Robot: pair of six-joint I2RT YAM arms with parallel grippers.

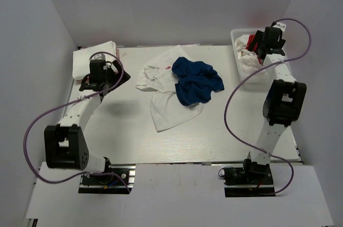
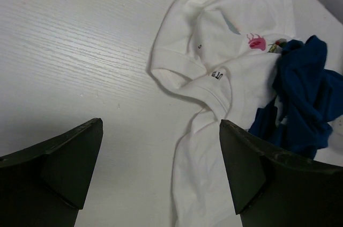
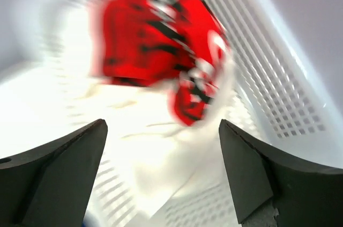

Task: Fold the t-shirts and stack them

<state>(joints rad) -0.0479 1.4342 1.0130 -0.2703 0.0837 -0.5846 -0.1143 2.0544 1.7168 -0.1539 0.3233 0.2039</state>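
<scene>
Your site reads as a robotics lab cell, not a home. You have a left arm [image 1: 80, 111] and a right arm [image 1: 280, 103] bolted on black plates [image 1: 104, 183] at the near edge of a white table [image 1: 134, 141], purple cables [image 1: 25, 138] looping loose, plain white panels [image 1: 171, 7] closing left, far and right.

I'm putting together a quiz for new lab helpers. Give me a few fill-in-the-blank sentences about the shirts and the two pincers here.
1. The blue shirt lies partly on a crumpled shirt whose colour is ____.
2. The right pincer hangs over the white ____.
3. The bunched shirt inside it carries a ____ print.
4. The left pincer is ____ and holds nothing.
Missing words: white; basket; red; open.
</scene>
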